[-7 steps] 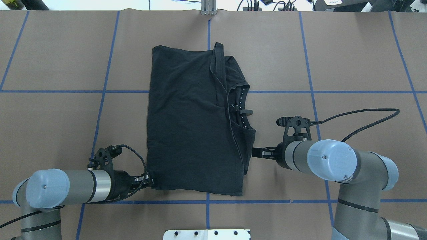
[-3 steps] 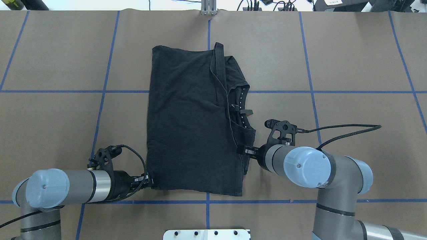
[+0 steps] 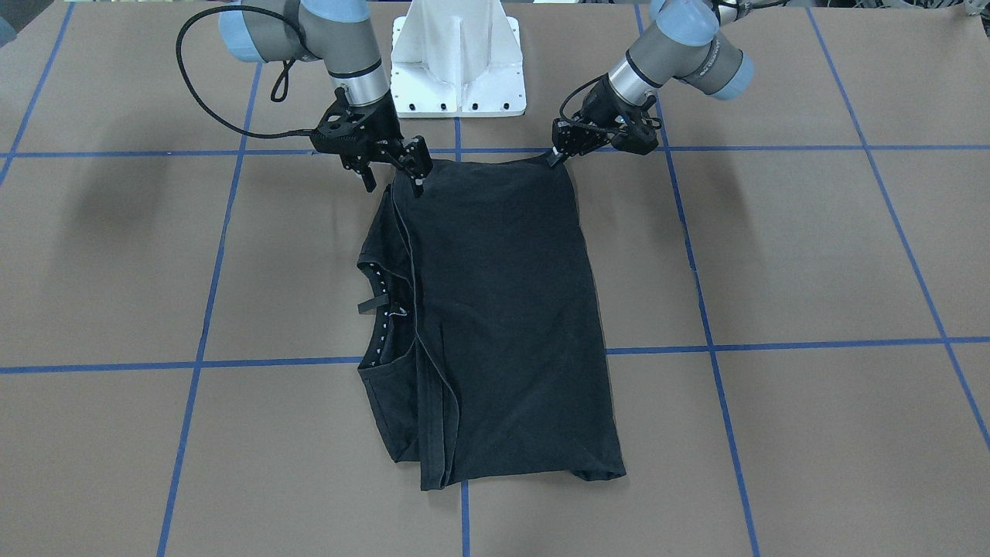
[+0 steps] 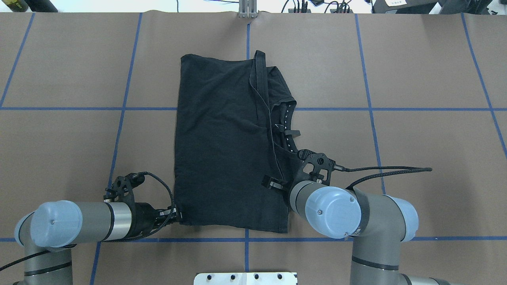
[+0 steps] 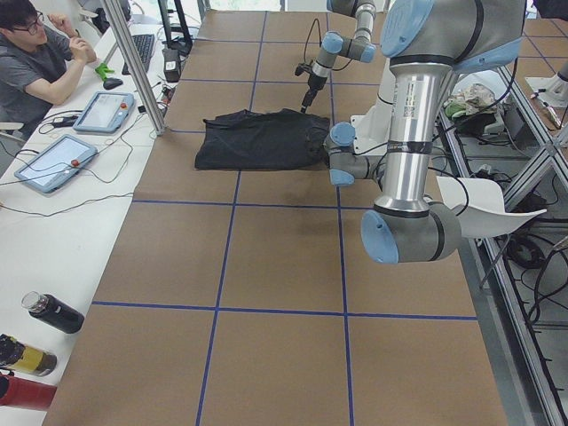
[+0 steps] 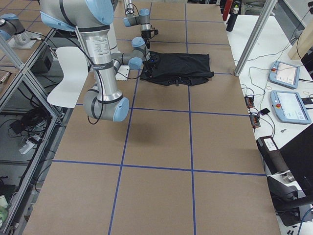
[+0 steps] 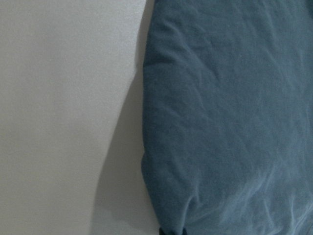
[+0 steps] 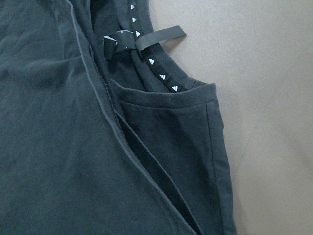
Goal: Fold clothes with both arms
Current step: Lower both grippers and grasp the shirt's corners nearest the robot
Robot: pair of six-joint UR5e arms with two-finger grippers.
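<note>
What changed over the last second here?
The right pincer slid in from beside the shirt to over its near right edge, open, gripping nothing. The left pincer kept its hold on the near left corner; the shirt lies as before.

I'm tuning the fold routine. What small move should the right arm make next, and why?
Probably lower the right gripper and close it on the T-shirt at its robot-side edge. Its jaws stand open over the cloth there, while the left gripper appears to pinch the other robot-side corner.
</note>
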